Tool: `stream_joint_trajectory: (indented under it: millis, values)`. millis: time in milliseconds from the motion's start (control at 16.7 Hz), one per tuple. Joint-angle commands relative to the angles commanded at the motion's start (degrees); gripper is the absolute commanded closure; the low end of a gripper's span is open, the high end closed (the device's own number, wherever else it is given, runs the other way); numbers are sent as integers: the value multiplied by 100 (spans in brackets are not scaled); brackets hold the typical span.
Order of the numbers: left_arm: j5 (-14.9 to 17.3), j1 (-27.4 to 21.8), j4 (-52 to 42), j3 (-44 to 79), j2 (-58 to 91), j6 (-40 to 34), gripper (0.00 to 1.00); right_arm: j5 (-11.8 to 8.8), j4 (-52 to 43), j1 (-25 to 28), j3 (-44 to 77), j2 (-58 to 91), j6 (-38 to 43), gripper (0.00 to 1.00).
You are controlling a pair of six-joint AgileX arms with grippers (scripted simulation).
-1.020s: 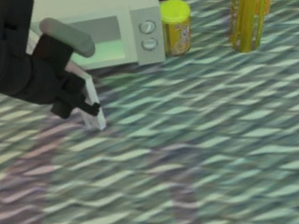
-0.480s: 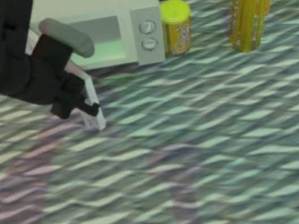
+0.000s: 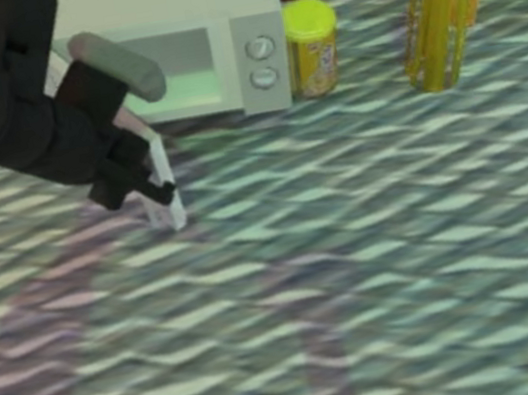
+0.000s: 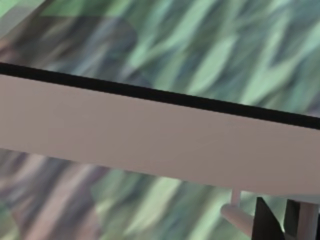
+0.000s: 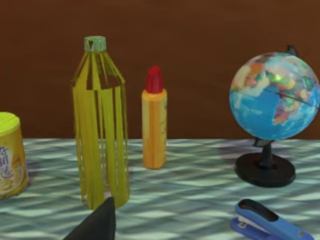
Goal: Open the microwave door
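With the microwave (image 3: 168,46) at the table's far left, the left gripper (image 3: 155,180) grips the handle of the microwave door (image 3: 163,186), swung wide open; swinging it wider looks next; the right arm is unseen from above.

Left arm: extended over the table's upper left in the top view, black links angled down toward the table's centre, a white segment at the frame's left edge and a grey cylindrical part riding on the wrist. Left gripper (image 3: 152,179): at the arm's lower end, its dark fingers (image 3: 163,190) apparently clamped on the handle of a thin pale panel, though the grip is partly hidden by the wrist. Right arm: outside the top view. Right gripper: only one dark fingertip (image 5: 97,223) shows in its own wrist view.
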Motion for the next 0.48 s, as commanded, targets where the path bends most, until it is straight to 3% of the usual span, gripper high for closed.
stream_joint_trajectory:
  millis: [480]
  values:
    - [231, 178, -143, -37, -20, 450, 100, 0, 0, 0, 0, 0, 0, 0]
